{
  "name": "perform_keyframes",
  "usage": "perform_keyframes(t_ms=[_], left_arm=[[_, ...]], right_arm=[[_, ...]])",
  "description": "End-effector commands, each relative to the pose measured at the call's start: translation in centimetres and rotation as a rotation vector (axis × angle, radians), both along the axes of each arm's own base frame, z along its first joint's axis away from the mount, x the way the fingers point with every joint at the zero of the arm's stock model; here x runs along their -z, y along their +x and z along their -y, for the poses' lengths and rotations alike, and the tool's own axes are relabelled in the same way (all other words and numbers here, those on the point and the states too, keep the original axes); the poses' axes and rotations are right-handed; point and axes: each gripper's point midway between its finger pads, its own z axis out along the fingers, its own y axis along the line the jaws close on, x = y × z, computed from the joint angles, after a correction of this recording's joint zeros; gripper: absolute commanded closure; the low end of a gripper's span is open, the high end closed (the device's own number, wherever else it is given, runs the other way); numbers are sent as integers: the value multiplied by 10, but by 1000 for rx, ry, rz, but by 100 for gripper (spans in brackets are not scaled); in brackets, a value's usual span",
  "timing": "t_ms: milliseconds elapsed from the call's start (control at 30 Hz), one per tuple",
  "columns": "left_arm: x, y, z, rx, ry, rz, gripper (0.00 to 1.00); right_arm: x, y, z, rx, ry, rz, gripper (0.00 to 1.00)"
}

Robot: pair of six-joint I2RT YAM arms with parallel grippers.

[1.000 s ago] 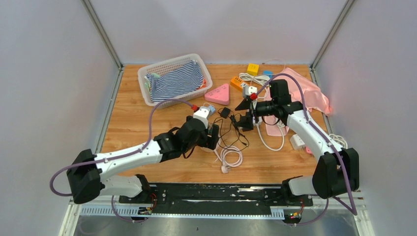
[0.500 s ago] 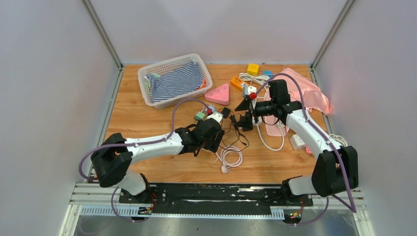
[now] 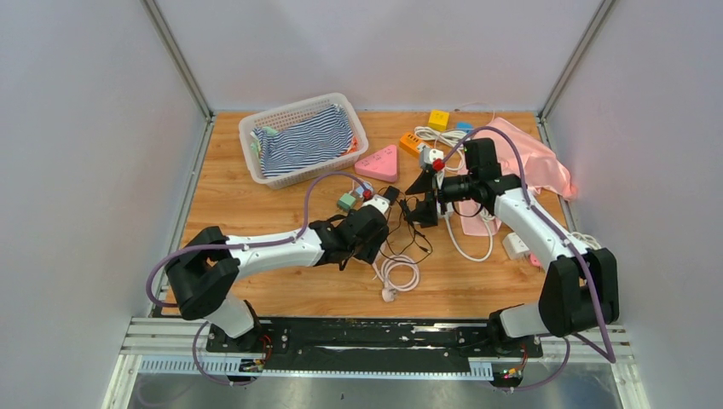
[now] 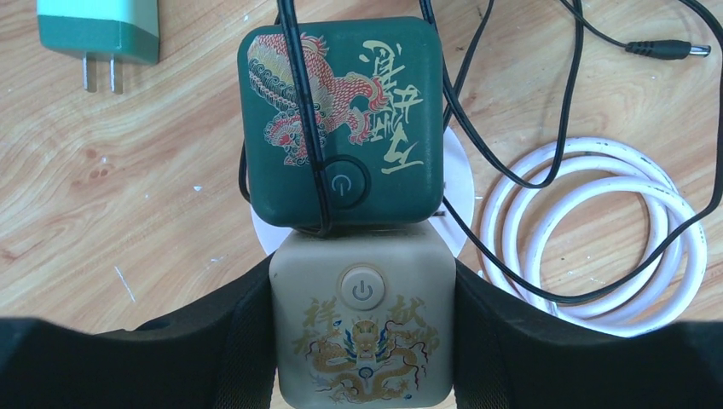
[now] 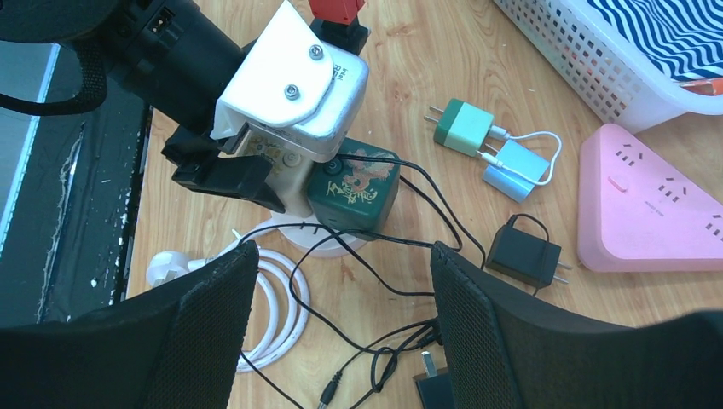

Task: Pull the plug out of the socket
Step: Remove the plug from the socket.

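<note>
Two changes in the last second: the left arm has lowered at table centre, and the left gripper (image 4: pixel 362 298) has narrowed from wide open to clamping the beige cube socket (image 4: pixel 361 358) on both sides. The green cube (image 4: pixel 375 94) sits butted against its far face with a black cable (image 4: pixel 300 102) draped over it; whether pins join them is hidden. The right gripper (image 5: pixel 341 256) hangs unchanged just right of the pair, jaws spread, holding nothing. Judgement: the socket is now braced, nothing is pulled apart yet, and the right arm likely takes the green cube.

Green plug (image 4: pixel 384 85) – prob. in beige socket (image 4: pixel 361 341)
</note>
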Motion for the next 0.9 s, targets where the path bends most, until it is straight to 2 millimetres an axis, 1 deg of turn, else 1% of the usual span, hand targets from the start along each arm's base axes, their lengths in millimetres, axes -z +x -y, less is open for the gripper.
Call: perform_keyframes(t_ms=[0, 133, 167, 300, 400, 467, 533, 600, 667, 767, 800, 867], left_arm=[[-1, -5, 3, 77, -9, 4, 100], [-16, -8, 4, 154, -49, 56, 100], [-21, -10, 5, 181, -63, 70, 100], [-36, -19, 11, 308, -123, 124, 100], [-46, -26, 14, 376, -173, 163, 100], [-54, -27, 14, 386, -198, 188, 100], [-60, -26, 14, 379, -226, 207, 100], [-65, -26, 12, 357, -252, 211, 100], [-74, -24, 17, 349, -299, 234, 100], [-80, -24, 22, 342, -352, 247, 100], [-81, -24, 23, 338, -362, 249, 100], [-83, -23, 24, 326, -381, 253, 100]], right_arm=[[-3, -4, -3, -23, 39, -58, 25], [-5, -9, -7, -35, 77, -155, 26], [-3, -10, -8, -24, 81, -199, 26], [3, -5, -8, 35, 84, -276, 26], [7, -10, -9, 43, 92, -329, 26], [9, -16, -9, 41, 99, -381, 26], [14, -19, -10, 71, 110, -472, 27], [22, -24, -10, 111, 120, -554, 27], [30, -28, -7, 164, 118, -604, 27], [43, -31, 0, 258, 125, -644, 26], [44, -31, 3, 276, 141, -650, 26], [47, -30, 9, 326, 170, -722, 26]])
